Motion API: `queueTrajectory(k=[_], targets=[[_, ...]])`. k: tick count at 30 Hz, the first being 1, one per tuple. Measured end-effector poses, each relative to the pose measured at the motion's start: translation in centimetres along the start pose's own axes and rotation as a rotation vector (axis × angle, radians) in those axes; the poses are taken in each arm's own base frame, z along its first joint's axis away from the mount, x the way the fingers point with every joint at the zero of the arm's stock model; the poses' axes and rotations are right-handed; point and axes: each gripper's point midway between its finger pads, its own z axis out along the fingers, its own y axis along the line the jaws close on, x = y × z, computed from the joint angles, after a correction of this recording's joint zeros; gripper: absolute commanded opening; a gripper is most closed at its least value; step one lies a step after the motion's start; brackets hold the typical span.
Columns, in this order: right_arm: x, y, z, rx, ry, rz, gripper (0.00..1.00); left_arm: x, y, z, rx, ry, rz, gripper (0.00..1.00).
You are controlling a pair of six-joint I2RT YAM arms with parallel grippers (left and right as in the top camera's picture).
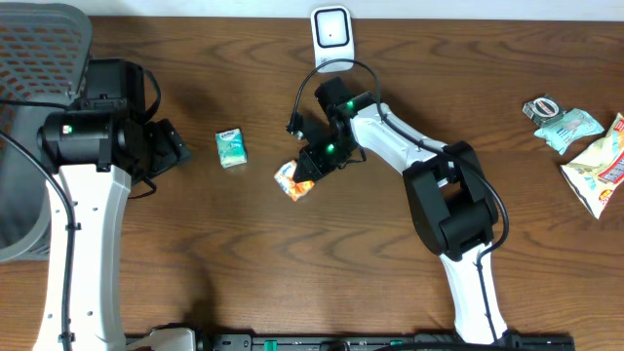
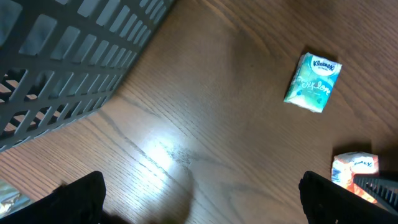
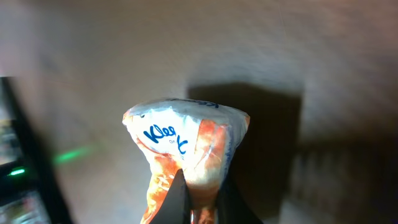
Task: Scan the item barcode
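An orange and white Kleenex tissue pack sits just left of the table's middle, with my right gripper shut on it. In the right wrist view the pack is squeezed narrow between the two dark fingers, and the gripper holds its lower part. No barcode shows on the visible faces. A white scanner stands upright at the back edge, a little beyond the right gripper. My left gripper stands wide open over bare wood at the left, with nothing between its fingers.
A green Kleenex pack lies between the two grippers. A grey mesh basket fills the far left corner. Snack packets and a chip bag lie at the right edge.
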Motion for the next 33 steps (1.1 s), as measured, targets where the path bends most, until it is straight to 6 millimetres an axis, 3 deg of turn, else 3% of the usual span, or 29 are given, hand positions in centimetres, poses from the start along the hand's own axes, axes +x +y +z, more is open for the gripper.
queueTrajectory(k=[5,13,17,28,33], targets=[[-0.8,1.6,-1.7,-0.195,-0.060,0.036,0.01,0.0,0.0,0.0,0.000,0.000,0.000,0.98],[-2.7,1.9,-8.8,-0.536,-0.264,0.055,0.01,0.0,0.0,0.0,0.000,0.000,0.000,0.98],[-3.1,1.9,-11.4,-0.635,-0.338,0.035,0.01,0.0,0.0,0.0,0.000,0.000,-0.001,0.98],[-3.0,-2.3,-16.8,-0.650,-0.504,0.032,0.01,0.0,0.0,0.0,0.000,0.000,0.000,0.97],[-2.6,-3.3,-17.9,-0.638,-0.540,0.022,0.01,0.0,0.0,0.0,0.000,0.000,0.000,0.98]])
